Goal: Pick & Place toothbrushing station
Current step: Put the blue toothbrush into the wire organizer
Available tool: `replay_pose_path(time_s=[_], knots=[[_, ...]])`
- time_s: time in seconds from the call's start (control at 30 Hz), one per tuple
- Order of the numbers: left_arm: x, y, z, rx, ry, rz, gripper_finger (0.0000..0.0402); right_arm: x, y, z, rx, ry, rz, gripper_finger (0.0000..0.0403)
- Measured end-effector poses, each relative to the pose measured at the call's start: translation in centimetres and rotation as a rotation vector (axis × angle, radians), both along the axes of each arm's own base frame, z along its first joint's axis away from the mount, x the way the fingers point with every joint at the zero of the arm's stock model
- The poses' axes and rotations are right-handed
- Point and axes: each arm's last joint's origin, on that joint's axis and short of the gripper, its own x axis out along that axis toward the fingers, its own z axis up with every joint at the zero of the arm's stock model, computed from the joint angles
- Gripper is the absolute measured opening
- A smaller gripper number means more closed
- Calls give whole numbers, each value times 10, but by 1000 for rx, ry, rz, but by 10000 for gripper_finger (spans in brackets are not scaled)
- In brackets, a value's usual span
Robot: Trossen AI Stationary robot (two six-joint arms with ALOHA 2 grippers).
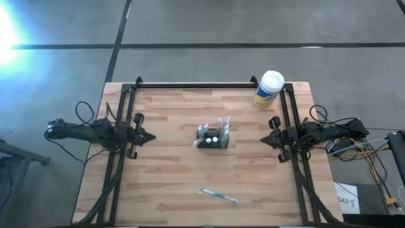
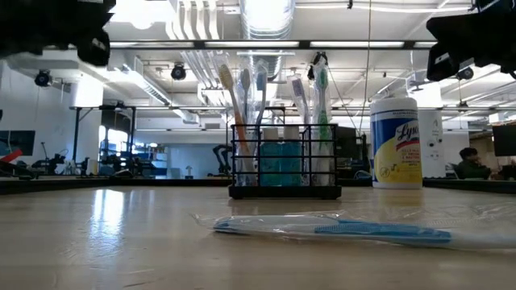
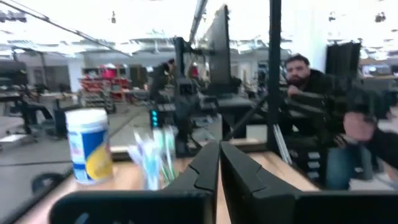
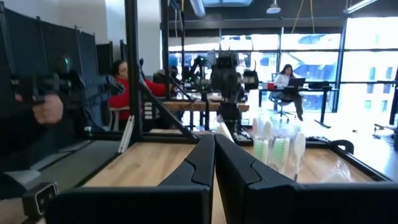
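Note:
The toothbrushing station (image 1: pixel 212 137), a small black mesh caddy with upright toothbrushes and two small blue bottles inside, stands on its base at the table's middle; it also shows in the low view (image 2: pixel 284 165). A wrapped blue toothbrush (image 1: pixel 219 196) lies flat near the table's near edge, also in the low view (image 2: pixel 355 229). My left gripper (image 1: pixel 150 137) hovers shut at the table's left, pointing toward the caddy. My right gripper (image 1: pixel 263 140) hovers shut at the table's right, pointing toward the caddy. Both are empty and apart from it.
A yellow canister with a white lid (image 1: pixel 269 89) stands at the table's far right corner. A black frame rail (image 1: pixel 196 85) runs along the far edge and down both sides. People sit in the room beyond the table (image 3: pixel 311 93).

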Motion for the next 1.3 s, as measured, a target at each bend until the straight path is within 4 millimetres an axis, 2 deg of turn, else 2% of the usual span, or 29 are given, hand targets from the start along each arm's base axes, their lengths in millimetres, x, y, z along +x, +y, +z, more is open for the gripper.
replay_pose_path(time_s=[0.1,0.23,0.47,0.57,0.63,0.8,0.9,0.97,1.17,1.3], knots=[[8,-2,26,3,14,-15,30,1,0,-3,-27,25,-4,11],[35,-12,59,35,121,-46,55,1,0,-4,-30,39,-4,11],[115,-41,102,153,413,20,112,1,0,-4,-3,42,1,11],[150,-61,102,193,526,-34,133,1,0,-5,-3,50,1,11],[169,-76,111,204,518,-65,145,1,0,-6,-3,65,2,11],[214,-110,100,220,642,-109,163,2,0,-8,6,87,5,11],[238,-126,109,144,631,-103,167,2,0,-8,5,86,5,11],[253,-133,109,97,669,-93,168,2,0,-8,1,84,4,11],[286,-152,78,149,833,-97,168,2,0,-8,-2,82,3,11],[303,-164,54,103,894,-141,168,2,0,-8,-3,83,2,11]])
